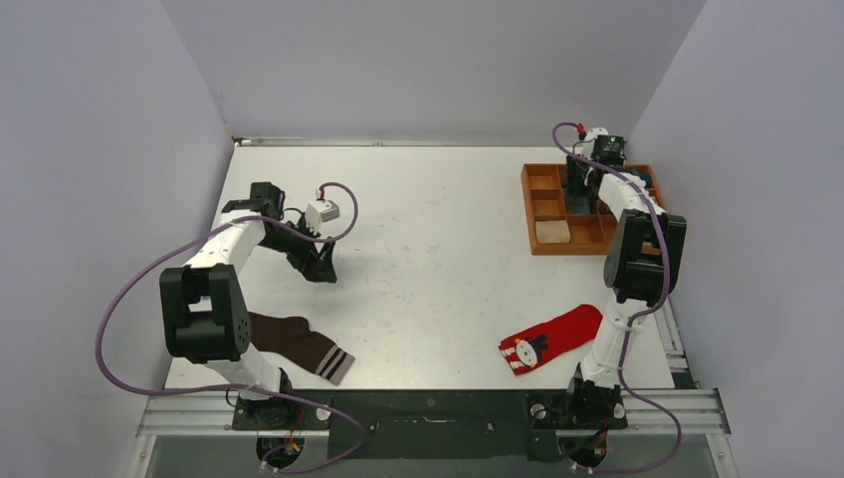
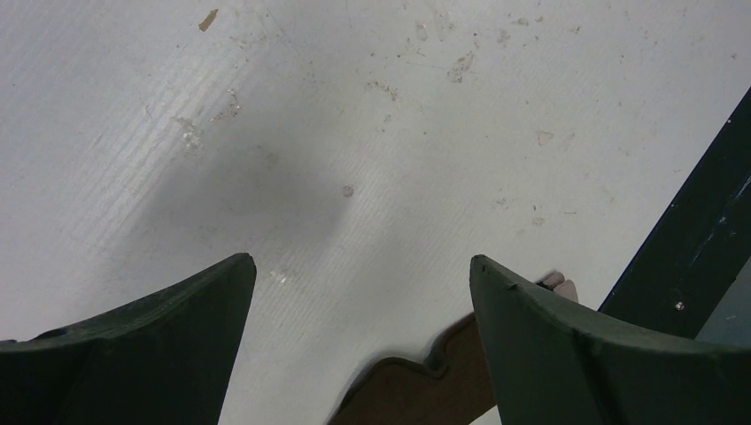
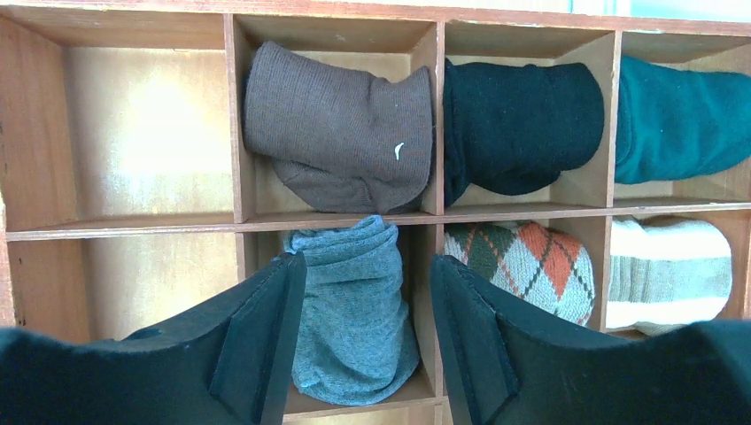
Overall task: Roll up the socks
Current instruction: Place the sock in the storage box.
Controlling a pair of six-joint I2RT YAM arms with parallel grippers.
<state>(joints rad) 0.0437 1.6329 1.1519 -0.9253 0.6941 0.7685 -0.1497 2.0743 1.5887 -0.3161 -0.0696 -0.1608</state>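
A grey sock [image 3: 354, 328] lies rolled up in a compartment of the wooden tray [image 3: 133, 226]. My right gripper [image 3: 367, 261] hangs over it, open; the left finger is at the sock's edge and the right finger stands over the wooden divider. In the top view that gripper [image 1: 580, 191] is above the tray [image 1: 527, 214]. The red sock [image 1: 550, 339] with a white figure lies flat at the near right. A dark brown sock [image 1: 299, 344] with a striped cuff lies at the near left, and its edge [image 2: 425, 390] shows below my open, empty left gripper [image 2: 361, 266], which hovers over the table [image 1: 320, 267].
Other compartments hold rolled bundles: brown [image 3: 341, 124], black [image 3: 522, 124], teal [image 3: 682, 115], argyle [image 3: 522, 266] and cream-striped [image 3: 669, 270]. A beige bundle [image 1: 552, 231] sits in the tray's near row. A dark rail [image 2: 700, 248] marks the table's near edge.
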